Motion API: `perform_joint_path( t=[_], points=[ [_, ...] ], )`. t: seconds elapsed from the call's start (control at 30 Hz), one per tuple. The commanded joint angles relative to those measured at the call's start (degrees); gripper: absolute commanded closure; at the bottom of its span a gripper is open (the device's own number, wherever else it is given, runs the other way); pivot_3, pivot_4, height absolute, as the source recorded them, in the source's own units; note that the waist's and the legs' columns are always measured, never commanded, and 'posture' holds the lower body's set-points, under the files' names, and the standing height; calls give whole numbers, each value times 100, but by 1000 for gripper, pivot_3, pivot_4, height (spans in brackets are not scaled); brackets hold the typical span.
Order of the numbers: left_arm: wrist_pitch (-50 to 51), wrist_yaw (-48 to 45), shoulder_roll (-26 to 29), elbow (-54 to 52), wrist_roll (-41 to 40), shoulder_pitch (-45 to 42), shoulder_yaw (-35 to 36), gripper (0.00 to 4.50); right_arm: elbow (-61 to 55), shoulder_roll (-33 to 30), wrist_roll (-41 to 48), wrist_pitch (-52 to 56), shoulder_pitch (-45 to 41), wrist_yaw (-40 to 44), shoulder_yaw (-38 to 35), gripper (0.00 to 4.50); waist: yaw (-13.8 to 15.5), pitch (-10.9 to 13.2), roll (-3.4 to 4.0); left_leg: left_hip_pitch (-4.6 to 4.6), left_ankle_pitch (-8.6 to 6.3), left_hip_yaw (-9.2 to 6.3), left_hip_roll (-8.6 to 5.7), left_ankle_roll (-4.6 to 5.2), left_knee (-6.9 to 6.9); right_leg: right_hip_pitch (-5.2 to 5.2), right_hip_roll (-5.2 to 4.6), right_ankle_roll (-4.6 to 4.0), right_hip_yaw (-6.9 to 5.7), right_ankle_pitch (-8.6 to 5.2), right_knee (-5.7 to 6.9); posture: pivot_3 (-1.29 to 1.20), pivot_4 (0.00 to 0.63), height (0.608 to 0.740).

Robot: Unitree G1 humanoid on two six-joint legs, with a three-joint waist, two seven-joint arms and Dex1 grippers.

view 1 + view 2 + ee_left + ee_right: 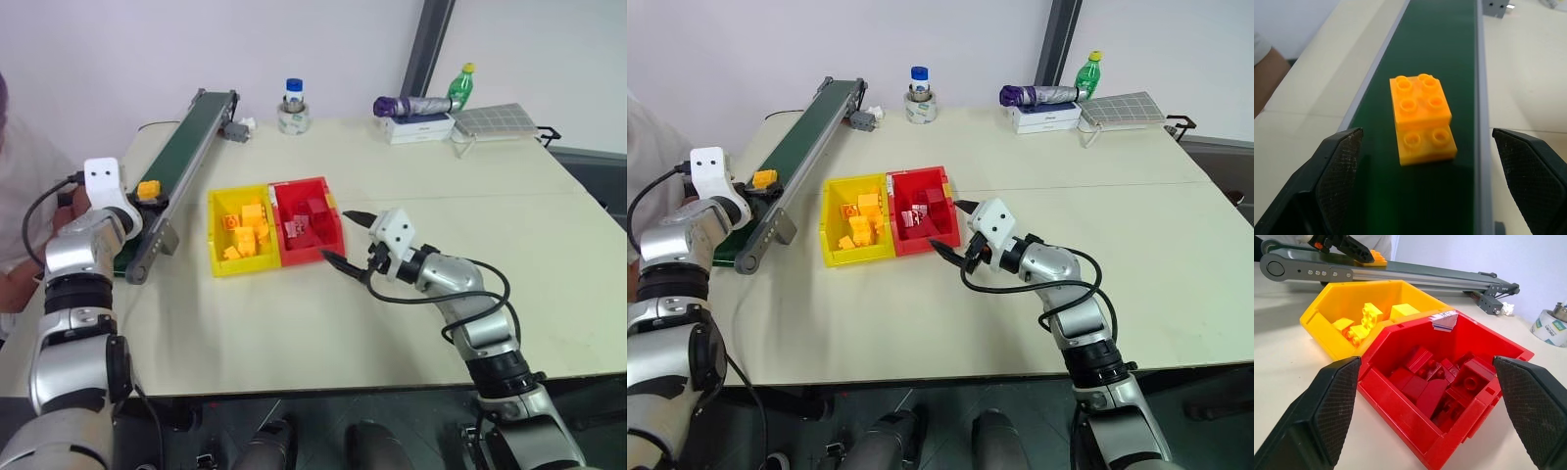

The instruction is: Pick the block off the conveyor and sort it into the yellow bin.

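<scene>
Yellow-orange block [1422,117] lies studs-up on the conveyor [186,147], its long axis along the belt; I see my left gripper [1430,186] wide open astride it, my right gripper [1425,416] open and empty near the red bin

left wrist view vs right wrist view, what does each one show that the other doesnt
The left wrist view alone gives a close look down at the block: two stacked layers, studs up, lying free on the belt between the open left gripper.

The right wrist view alone shows the yellow bin holding yellow bricks, the joined red bin of red bricks, and the open right gripper.

Both show the conveyor and the block.
</scene>
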Motion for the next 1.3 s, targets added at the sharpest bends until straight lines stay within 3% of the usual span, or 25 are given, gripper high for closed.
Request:
perform_joint_path(
  t=[0.03,0.07,0.17,0.33,0.63,0.8,0.93,1.23,1.3],
  points=[
    [302,39,71,-196,8,-106,13,28,-179,7,17,-66,-57,-29,-37,0,5,0,0,0,0,0,0,0,0,0,0,0,0,0,0,0,150,740],
    [393,51,31,-198,-59,-77,84,28,-173,10,14,-72,-62,-30,-35,0,6,0,0,0,0,0,0,0,1,1,0,0,0,0,1,0,150,740],
    [506,172,-20,-315,-105,62,193,844,-171,7,14,-79,-60,-31,-42,0,12,0,0,0,0,0,0,0,3,2,0,2,0,1,1,0,150,740],
    [757,283,-47,-678,-194,150,330,3229,-152,6,5,-93,-52,-35,-42,0,19,0,0,2,1,-1,0,-2,5,3,0,2,1,2,5,0,150,740],
    [784,310,-116,-1853,-356,420,441,3186,-144,-4,35,-100,-79,-18,-71,0,7,0,0,1,2,-1,0,-3,6,3,0,2,4,2,4,0,150,740],
    [558,-276,-450,-3079,-476,783,-100,3186,-148,-1,66,-101,-92,2,-85,0,32,0,0,1,2,0,0,-4,6,5,-1,2,6,2,3,0,150,740],
    [1025,-447,-798,-3752,-707,1035,-378,3186,-223,61,228,-160,-72,32,-171,0,23,0,0,2,2,0,-1,-4,11,9,-1,1,6,3,2,0,150,740],
    [979,-545,-1255,-3998,-664,1383,-833,3186,-496,67,714,59,4,242,-270,0,14,0,0,3,3,0,3,-3,8,4,3,0,8,2,8,0,150,740],
    [931,-544,-1309,-3968,-670,1416,-791,2097,-516,47,739,82,9,235,-276,0,21,0,0,3,3,0,2,-4,12,7,2,0,8,2,7,0,150,740]
  ],
)
